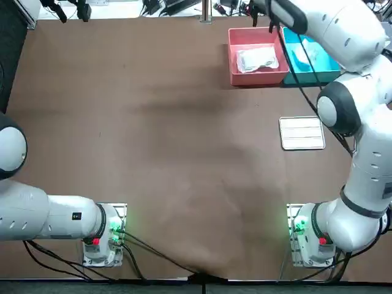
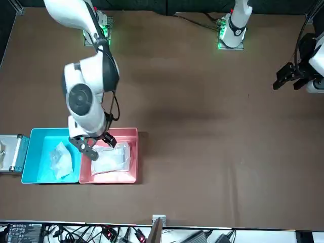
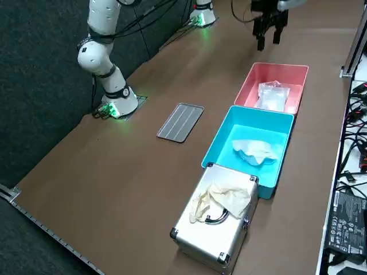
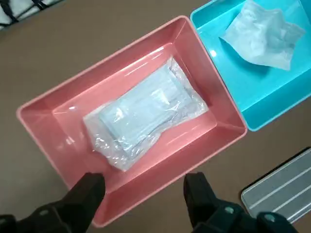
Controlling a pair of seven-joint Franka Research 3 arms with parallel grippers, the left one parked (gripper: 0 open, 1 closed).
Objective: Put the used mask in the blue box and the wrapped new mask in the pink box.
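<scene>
Plainly, both placements look made. The wrapped mask (image 4: 146, 116) lies flat on the floor of the pink box (image 4: 175, 160), slightly askew, with its clear wrapper inside the walls. The used mask (image 4: 262, 34) sits crumpled in the blue box (image 4: 257, 87), which stands touching the pink one.

The right gripper (image 4: 142, 187) hovers above the pink box, over its wall nearest the robot. Its fingers (image 4: 90, 189) stand apart with nothing between them. In the front view we see it hang clear of the wrapper, not touching it.

We judge the step in hand to be the end of the second placement: the wrapped mask is let go and the arm has only to come away. Little of the task seems left.

The next move, as we read it, calls for a straight lift away from the pink box with the fingers kept apart, so that no pad catches the loose wrapper or nudges the box's rim. After that the arm can swing back toward its base over bare table, passing beside the grey tray (image 1: 302, 133), which needs no handling.
</scene>
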